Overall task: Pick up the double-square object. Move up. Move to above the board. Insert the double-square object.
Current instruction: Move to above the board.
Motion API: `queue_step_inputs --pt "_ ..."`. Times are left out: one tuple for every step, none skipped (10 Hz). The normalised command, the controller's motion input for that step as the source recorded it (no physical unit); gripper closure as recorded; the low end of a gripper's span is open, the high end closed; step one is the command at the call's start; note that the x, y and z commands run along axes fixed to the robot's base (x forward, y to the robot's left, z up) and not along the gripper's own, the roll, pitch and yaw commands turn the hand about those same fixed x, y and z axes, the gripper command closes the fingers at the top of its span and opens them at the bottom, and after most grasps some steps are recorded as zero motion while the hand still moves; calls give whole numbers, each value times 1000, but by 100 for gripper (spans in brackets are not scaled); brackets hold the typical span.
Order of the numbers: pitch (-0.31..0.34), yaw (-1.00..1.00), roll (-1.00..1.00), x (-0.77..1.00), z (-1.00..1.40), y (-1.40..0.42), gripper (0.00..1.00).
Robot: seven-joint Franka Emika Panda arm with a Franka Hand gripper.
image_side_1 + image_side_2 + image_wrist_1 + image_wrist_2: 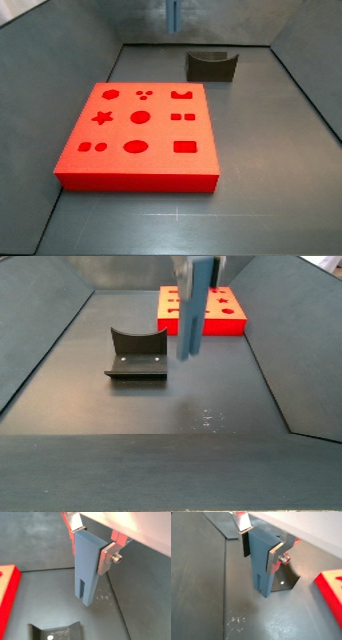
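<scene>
While no writing shows anywhere, the gripper (93,543) is clamped on the double-square object (87,572), hanging upright off the floor.
Board (140,135) sits well apart; fixture (136,355) stands just beside the peg.

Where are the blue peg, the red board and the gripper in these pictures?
Blue peg (197,316): side view, middle of its shaft.
Red board (140,160): side view, bare top surface near its front edge.
Gripper (93,539): wrist view, between its silver fingers, which are shut on the peg.
</scene>
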Motion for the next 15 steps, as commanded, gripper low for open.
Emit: queue_step_inputs --pt "99 13 66 51 991 -256 100" --pt "102 19 80 35 784 -153 100" --pt "101 21 81 24 629 -94 100" --pt "98 25 76 14 419 -51 100" --pt "97 29 78 13 263 -38 100" --pt "50 -1000 43 -16 168 -1000 100" --pt "46 -1000 42 -15 154 -1000 100" --pt "32 -1000 44 -25 161 -1000 100" --pt "27 -1000 23 -28 159 -1000 100" --pt "38 -1000 25 -25 161 -1000 100" --pt "42 -1000 17 -24 163 -1000 100" --pt "52 -1000 10 -27 166 -1000 100" --pt "62 -988 -10 -28 169 -1000 100" --pt "64 -626 -26 -25 175 -1000 100" --pt "71 -395 -36 -22 179 -1000 100"
